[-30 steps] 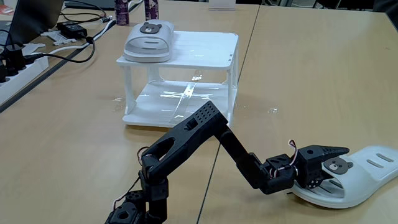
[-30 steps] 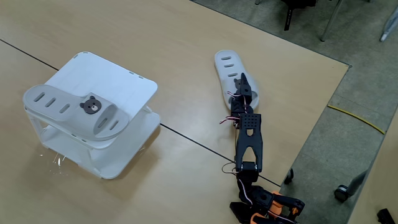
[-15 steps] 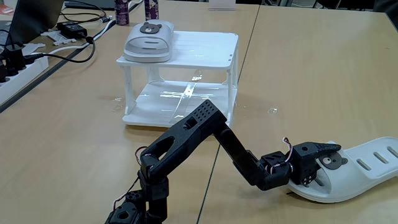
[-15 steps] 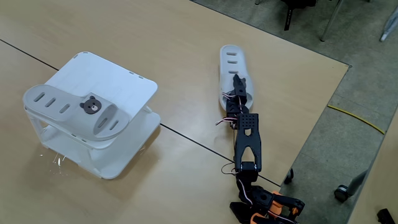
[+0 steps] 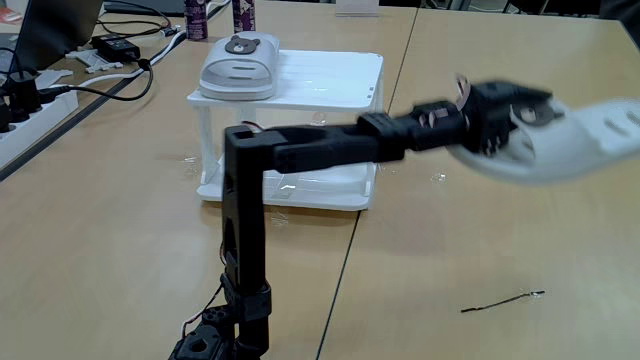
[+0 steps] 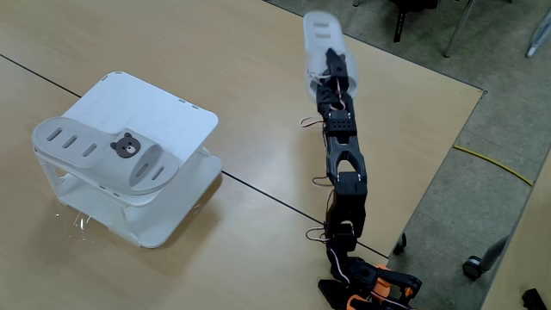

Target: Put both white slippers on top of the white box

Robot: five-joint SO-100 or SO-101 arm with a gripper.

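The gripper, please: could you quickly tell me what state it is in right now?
Gripper: closed on a white slipper, lifted clear of the table.

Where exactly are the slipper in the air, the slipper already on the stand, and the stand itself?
Lifted slipper (image 5: 585,140), a fixed view, on its blurred sole.
Slipper on the stand (image 6: 90,155), a fixed view, on its footbed beside the bear strap.
White stand (image 5: 330,75), a fixed view, on the bare part of its top.
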